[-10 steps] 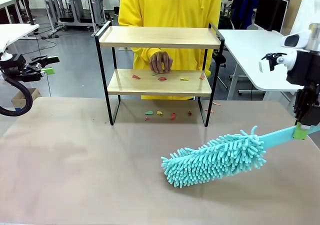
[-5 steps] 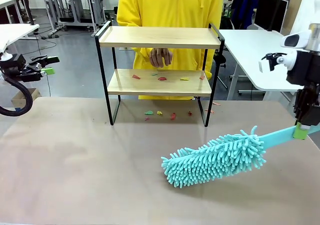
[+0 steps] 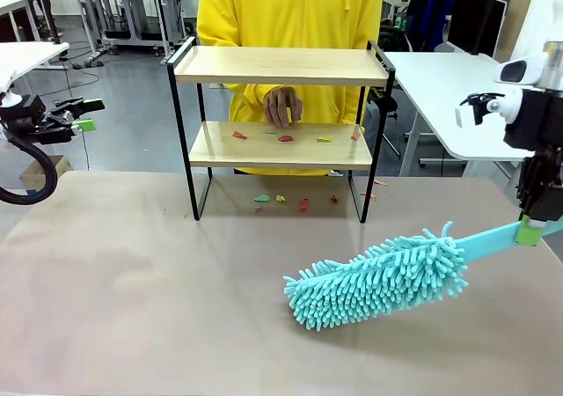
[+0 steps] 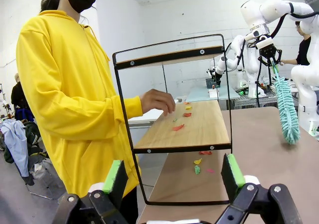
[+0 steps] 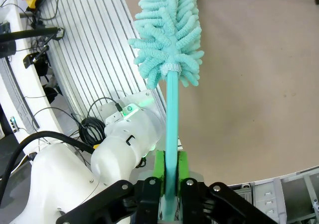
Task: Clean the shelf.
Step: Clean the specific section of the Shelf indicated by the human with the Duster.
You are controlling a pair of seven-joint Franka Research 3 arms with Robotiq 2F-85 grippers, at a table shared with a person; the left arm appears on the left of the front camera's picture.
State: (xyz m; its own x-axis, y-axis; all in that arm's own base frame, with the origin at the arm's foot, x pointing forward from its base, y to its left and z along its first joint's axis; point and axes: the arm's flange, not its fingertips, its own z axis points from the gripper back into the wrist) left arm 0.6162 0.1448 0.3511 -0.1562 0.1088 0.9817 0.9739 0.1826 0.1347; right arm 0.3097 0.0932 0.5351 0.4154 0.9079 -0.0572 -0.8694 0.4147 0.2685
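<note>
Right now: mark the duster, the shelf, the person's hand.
duster (image 3: pixel 378 277), front view, middle of the fluffy turquoise head.
shelf (image 3: pixel 281 65), front view, bare top board.
person's hand (image 3: pixel 282 106), front view, middle of the hand, above the lower board.

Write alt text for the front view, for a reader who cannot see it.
The right claw holds a turquoise duster by its handle, head down by the table. Beyond, a person's hand reaches over the lower board of the shelf, where coloured scraps lie.
</note>
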